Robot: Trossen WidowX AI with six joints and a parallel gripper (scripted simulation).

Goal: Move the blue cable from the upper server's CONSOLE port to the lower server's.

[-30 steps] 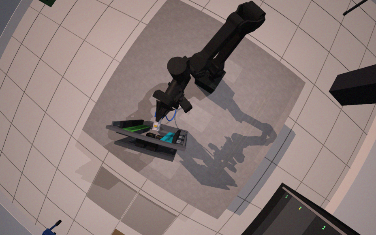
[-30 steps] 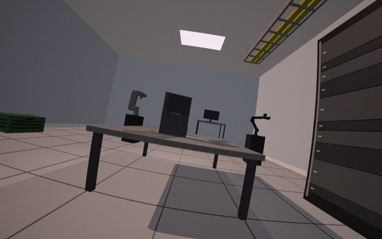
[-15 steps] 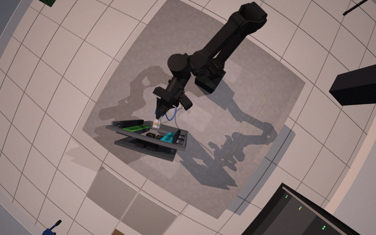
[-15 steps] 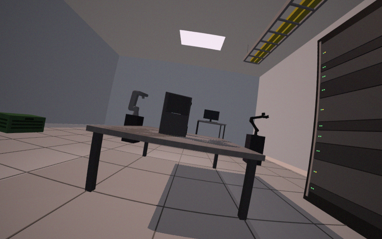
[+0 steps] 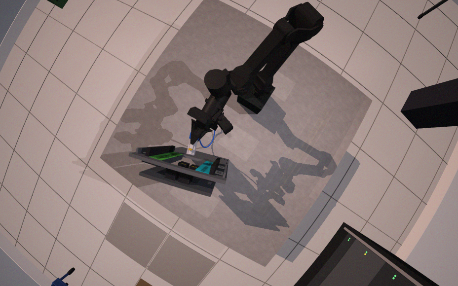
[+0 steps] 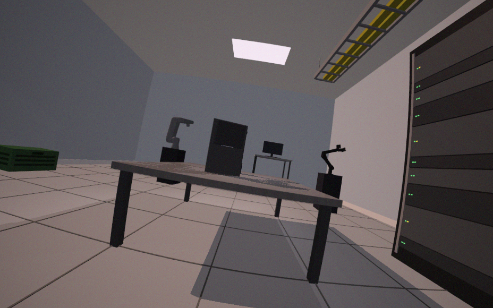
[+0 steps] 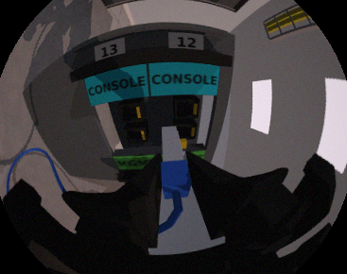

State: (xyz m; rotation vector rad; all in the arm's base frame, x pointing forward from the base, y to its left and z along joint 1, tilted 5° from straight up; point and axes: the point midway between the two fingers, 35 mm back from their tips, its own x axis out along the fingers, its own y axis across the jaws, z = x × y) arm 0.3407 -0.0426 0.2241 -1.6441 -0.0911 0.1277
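Top view: just left of the desk's (image 5: 294,117) (image 6: 225,183) middle, the gripper (image 5: 194,142) (image 7: 173,156) is grasping the plug (image 5: 188,147) (image 7: 174,176), its cable (image 5: 206,146) (image 7: 33,150) looping aside. The plug is apparently hanging outside the panel (image 5: 220,177) (image 7: 61,118), so unplugging looks done; aligning, pushing in and letting go are seemingly remaining.

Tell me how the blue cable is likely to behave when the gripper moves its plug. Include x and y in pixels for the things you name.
The blue cable (image 5: 208,146) (image 7: 34,150) will probably flex rather than stay stiff, as it hangs in a loose loop. It looks thin, so likely light, adding little drag. The plug (image 5: 193,149) (image 7: 175,172), blocky and held in the gripper (image 5: 194,142) (image 7: 173,156), should keep its shape.
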